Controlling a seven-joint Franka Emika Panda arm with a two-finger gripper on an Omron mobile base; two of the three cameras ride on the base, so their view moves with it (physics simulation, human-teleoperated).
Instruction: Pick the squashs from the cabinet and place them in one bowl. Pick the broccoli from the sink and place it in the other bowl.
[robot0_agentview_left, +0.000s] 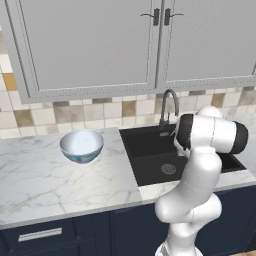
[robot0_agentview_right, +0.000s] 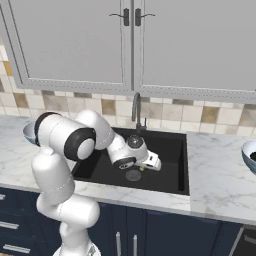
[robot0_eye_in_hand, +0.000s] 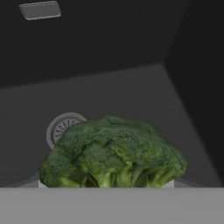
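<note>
The broccoli sits right in front of the hand camera, between my fingers and hiding their tips, a little above the floor of the black sink. From the right base view my gripper hangs low inside the sink over the round drain, shut on the broccoli, of which a green sliver shows. One bowl stands left of the sink. The other bowl is at the right edge, with something dark inside. The navy shelf is out of view.
A curved grey tap rises behind the sink. Light grey wall cupboards hang above the marble counter. My own arm covers the sink's right part in the left base view. Navy drawers lie below.
</note>
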